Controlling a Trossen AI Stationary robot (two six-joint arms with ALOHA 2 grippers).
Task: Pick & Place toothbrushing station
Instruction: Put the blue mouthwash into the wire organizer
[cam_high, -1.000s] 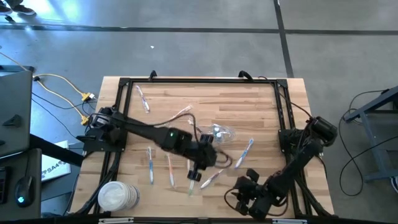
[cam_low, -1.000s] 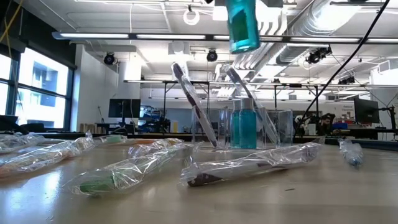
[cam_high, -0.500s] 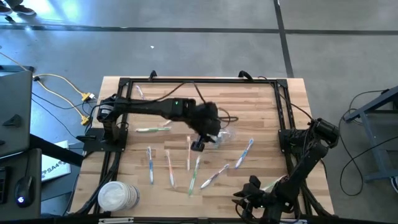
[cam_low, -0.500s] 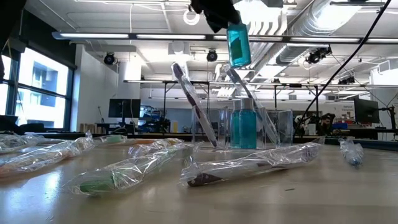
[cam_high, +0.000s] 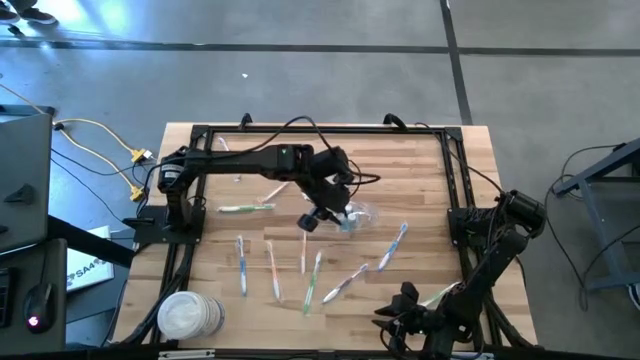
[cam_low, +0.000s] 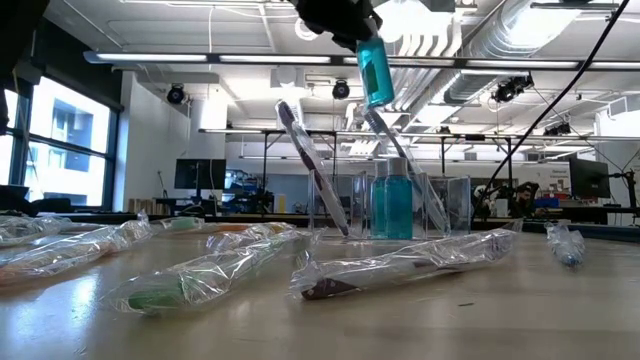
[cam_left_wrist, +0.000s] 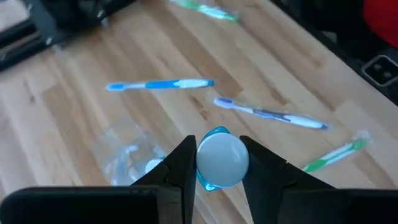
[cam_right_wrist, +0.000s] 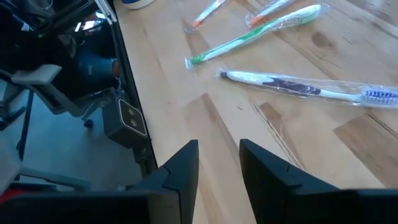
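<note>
My left gripper (cam_high: 326, 213) is shut on a tiny tube of blue liquid (cam_low: 375, 72) with a round white cap (cam_left_wrist: 222, 158). It holds the tube high over the table's middle, beside the small transparent container (cam_high: 359, 214). In the low view the container (cam_low: 392, 205) holds two upright toothbrushes and a blue tube. Several slim wrapped toothbrushes (cam_high: 312, 278) lie flat on the wood. My right gripper (cam_high: 405, 316) waits open and empty at the near right edge. My left gripper pinches the tube's capped upper end (cam_left_wrist: 208, 180) between its two fingers, one on each side. The fingers (cam_low: 340, 18) come from above, pointing down. The tube hangs below them, a little tilted, lifted clear above the container.
A white roll (cam_high: 188, 317) sits at the near left corner. A black frame (cam_high: 200, 135) runs round the tabletop. Wrapped toothbrushes (cam_right_wrist: 298, 87) lie close to my right gripper. A green one (cam_high: 246, 208) lies left of centre.
My left gripper has carried the blue tube from the near middle toward the far edge, then to beside the container. The tube has tilted and stayed at about the same height. My right gripper has drawn back toward the near edge.
</note>
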